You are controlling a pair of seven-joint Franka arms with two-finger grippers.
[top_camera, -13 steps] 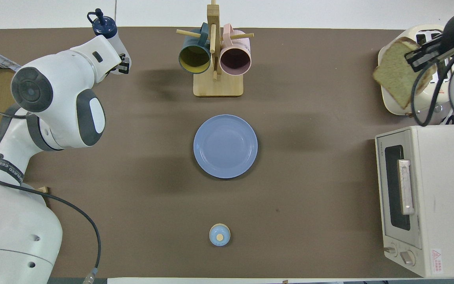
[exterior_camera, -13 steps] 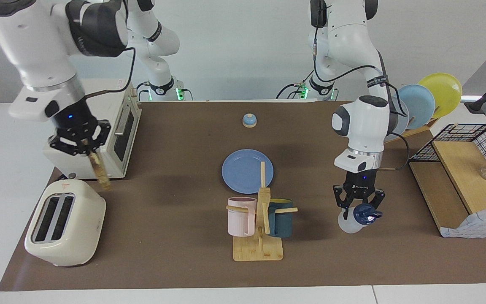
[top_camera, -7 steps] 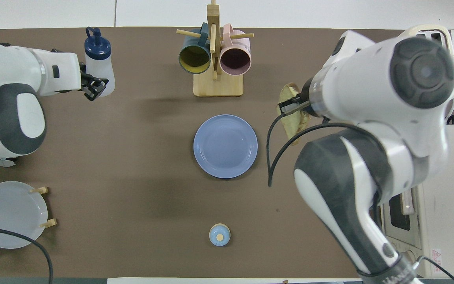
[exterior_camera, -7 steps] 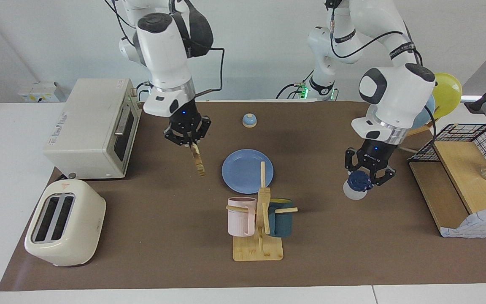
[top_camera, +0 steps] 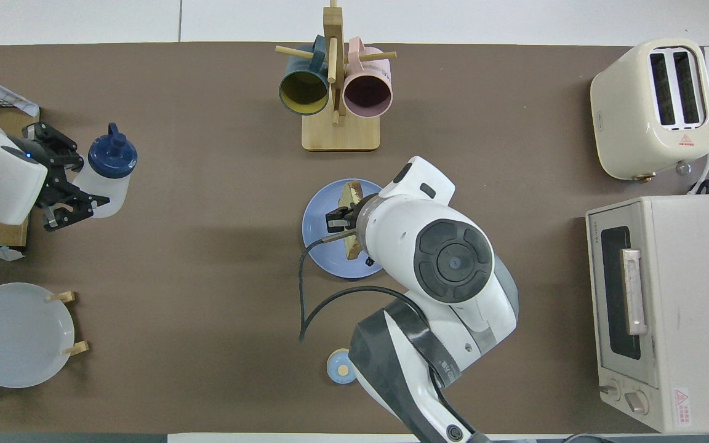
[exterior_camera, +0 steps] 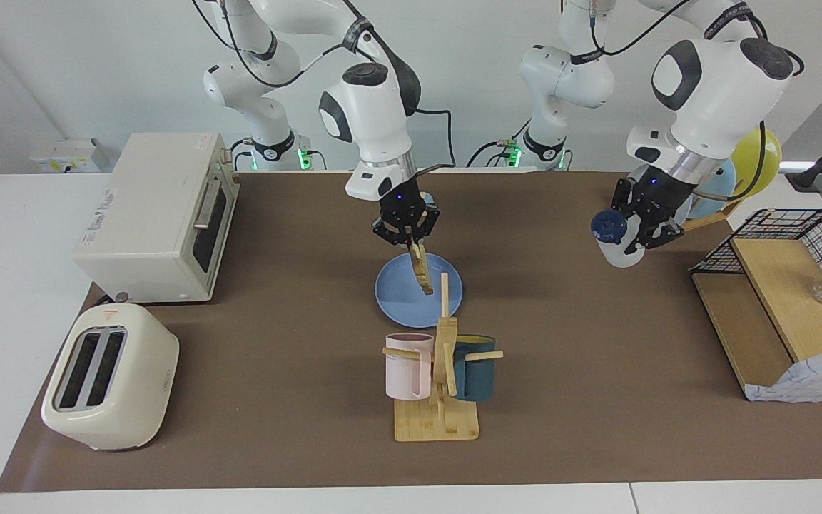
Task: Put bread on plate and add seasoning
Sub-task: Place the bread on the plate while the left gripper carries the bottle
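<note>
Our right gripper (exterior_camera: 412,241) grips the bread (exterior_camera: 422,271) just over the plate (exterior_camera: 397,303), unreleased; our left gripper (exterior_camera: 638,214) clamps the seasoning (exterior_camera: 614,239), unused.

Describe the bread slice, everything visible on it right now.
The bread is one slice with a pale yellowish crumb and a brown crust. It hangs on edge, nearly vertical, top edge pinched in the shut jaws of the right gripper, which comes down from above. It is over the blue plate. In the facing view its lower end looks close to the plate, but contact cannot be told. The overhead view shows it edge-on, partly hidden by the arm. Nothing else touches it.
</note>
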